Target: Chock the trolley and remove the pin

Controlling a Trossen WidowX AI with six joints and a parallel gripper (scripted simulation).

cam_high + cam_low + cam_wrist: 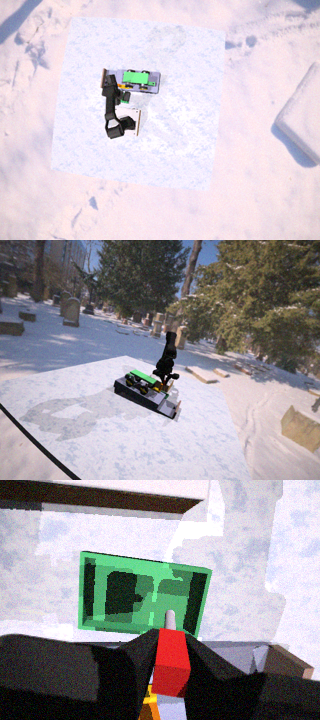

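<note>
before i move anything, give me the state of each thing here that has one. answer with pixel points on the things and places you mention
gripper [123,96] [164,382] [170,638]: shut on the pin
stop pin [164,382] [171,662]: out, held
trolley [135,77] [142,376]: on the ramp
chock [123,86] [158,389] [150,707]: on the ramp, beside a wheel
green tray [125,102] [145,560]: no pin in it

Blk arm [110,103] [169,353], chunky segs; blk claw [119,97] [164,381] [170,638], tapered fingers

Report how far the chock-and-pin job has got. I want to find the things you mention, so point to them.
Looks done: the yellow chock [124,87] [156,389] sits by the trolley's [135,77] [142,376] downhill wheel, though contact is unclear; the stop pin [171,662] is out of the ramp [154,89] [136,398].
In hand: the claw [170,638] grips its red head near the green tray [125,101] [145,560].
Left: drop it inside, open, move away.
</note>
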